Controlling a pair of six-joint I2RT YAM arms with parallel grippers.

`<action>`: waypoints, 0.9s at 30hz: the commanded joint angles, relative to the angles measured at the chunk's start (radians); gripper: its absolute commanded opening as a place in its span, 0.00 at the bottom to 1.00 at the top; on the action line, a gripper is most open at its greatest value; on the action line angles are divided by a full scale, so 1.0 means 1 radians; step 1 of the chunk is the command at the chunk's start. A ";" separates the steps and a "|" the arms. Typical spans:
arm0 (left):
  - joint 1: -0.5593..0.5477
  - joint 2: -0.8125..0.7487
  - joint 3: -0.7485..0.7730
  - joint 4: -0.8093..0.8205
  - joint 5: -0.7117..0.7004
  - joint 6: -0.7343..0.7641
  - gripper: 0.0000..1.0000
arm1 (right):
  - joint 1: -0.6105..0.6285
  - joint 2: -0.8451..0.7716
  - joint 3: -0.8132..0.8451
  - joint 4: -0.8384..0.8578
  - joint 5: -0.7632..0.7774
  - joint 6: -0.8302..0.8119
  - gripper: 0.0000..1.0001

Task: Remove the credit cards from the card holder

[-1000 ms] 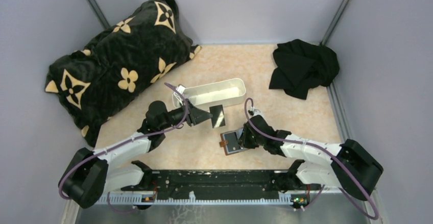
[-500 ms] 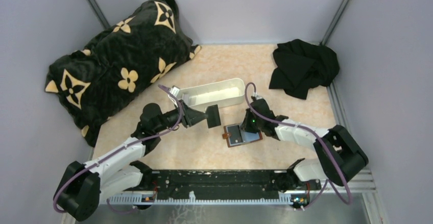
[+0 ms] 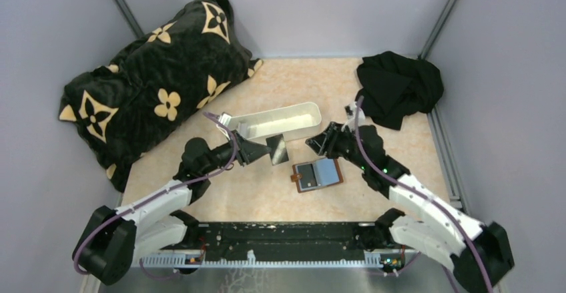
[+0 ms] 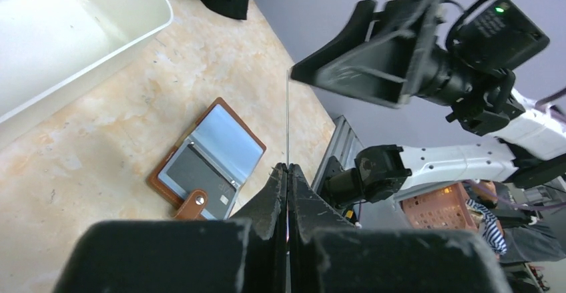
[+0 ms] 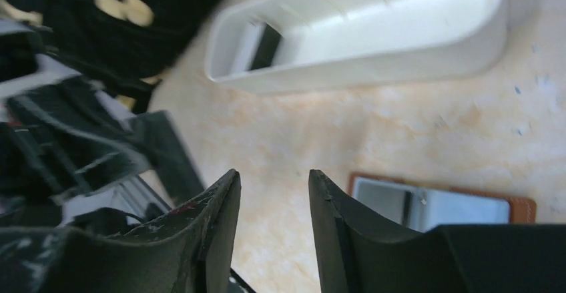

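The card holder lies open on the table, brown outside and blue-grey inside, with a dark credit card still in one pocket. My left gripper is shut on another dark credit card, held above the table just in front of the white tray. In the left wrist view that card shows edge-on as a thin line rising from my left gripper, with the card holder below to the left. My right gripper hovers open behind the holder, nothing between its fingers.
A long white tray stands behind the grippers, with a dark flat piece leaning at its left end. A black flowered cushion fills the back left. Black cloth lies at the back right.
My right gripper has let go of the card holder, opened, and lifted away toward the back. The holder slid a little right and back before that. The left gripper keeps its card.
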 commanded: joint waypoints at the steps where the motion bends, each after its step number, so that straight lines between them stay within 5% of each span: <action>1: 0.006 0.041 -0.021 0.241 0.030 -0.075 0.00 | -0.004 -0.156 -0.038 0.129 -0.037 0.024 0.50; 9: 0.007 0.145 0.017 0.396 0.077 -0.135 0.00 | 0.004 -0.086 -0.096 0.424 -0.239 0.101 0.47; 16: 0.009 0.203 0.016 0.531 0.125 -0.183 0.00 | 0.027 -0.074 -0.061 0.392 -0.233 0.056 0.45; 27: 0.007 0.227 0.020 0.521 0.170 -0.182 0.00 | 0.080 0.013 -0.015 0.438 -0.250 0.041 0.44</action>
